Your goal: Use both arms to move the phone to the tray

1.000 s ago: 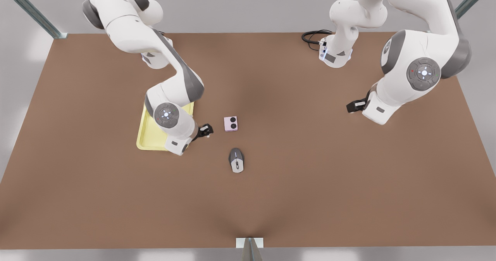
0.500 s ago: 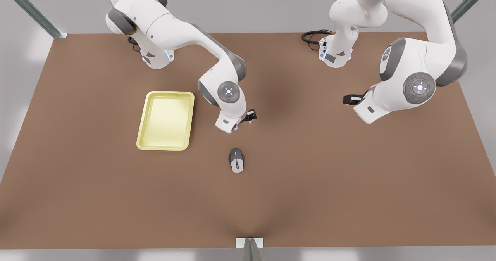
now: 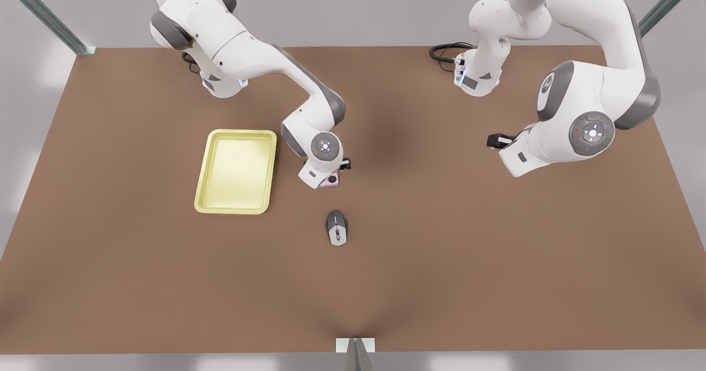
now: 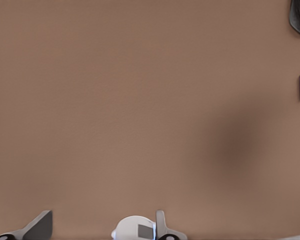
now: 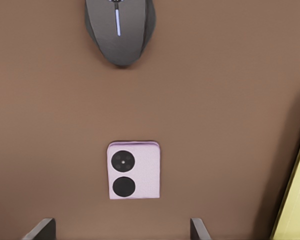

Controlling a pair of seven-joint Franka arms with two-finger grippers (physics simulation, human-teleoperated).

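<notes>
Right wrist view: right hand (image 5: 122, 230) spread above phone (image 5: 134, 170); mouse (image 5: 119, 29) near.
Left hand (image 3: 495, 140): waiting far right, spread.
Risk: off-centre descent nudges phone, missing tray (image 3: 207, 194).

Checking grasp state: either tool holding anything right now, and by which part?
Nothing is held. The right tool hovers open above the phone, which lies flat on the table. The left tool waits open, far from the phone.
</notes>
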